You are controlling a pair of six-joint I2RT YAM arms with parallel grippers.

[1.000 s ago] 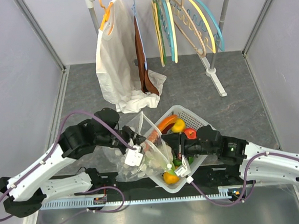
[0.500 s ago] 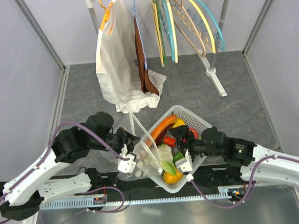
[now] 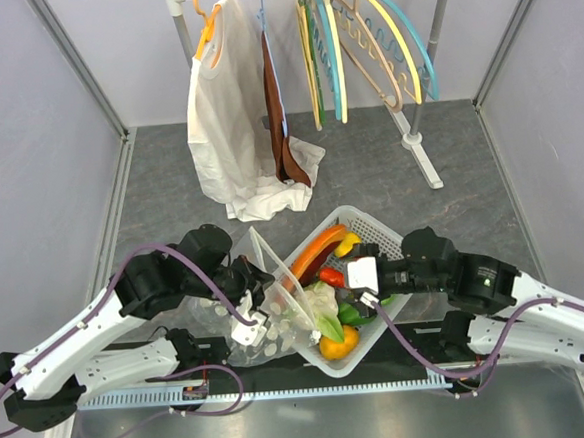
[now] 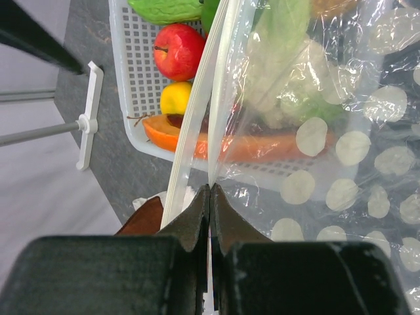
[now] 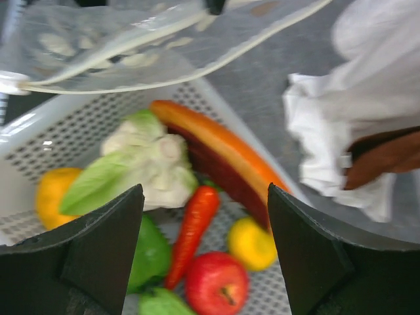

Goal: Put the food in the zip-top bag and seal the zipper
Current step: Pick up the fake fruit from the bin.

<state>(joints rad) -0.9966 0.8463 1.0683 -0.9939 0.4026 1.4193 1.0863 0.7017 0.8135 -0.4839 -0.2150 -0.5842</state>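
basket (image 3: 378, 228): holds cauliflower (image 5: 147, 157), red apple (image 5: 216, 285), chili (image 5: 193, 226), long orange piece (image 5: 223, 157), yellow pepper (image 5: 251, 243)
zip-top bag (image 3: 218, 309): dotted, mouth parted, against the basket's left side
left gripper (image 4: 210, 197): pinching the bag's zipper (image 4: 197, 111) edge
right gripper (image 5: 205, 197): spread, empty, over the basket

Top view: high above the near edge of the counter (image 3: 421, 200), looking steeply down toward its far edge. Left wrist view: just behind the left claw (image 4: 210, 190), pressed close to the zip-top bag (image 4: 341, 164). Right wrist view: near, looking down through the right claw (image 5: 203, 190). All three share the white basket (image 3: 378, 235).
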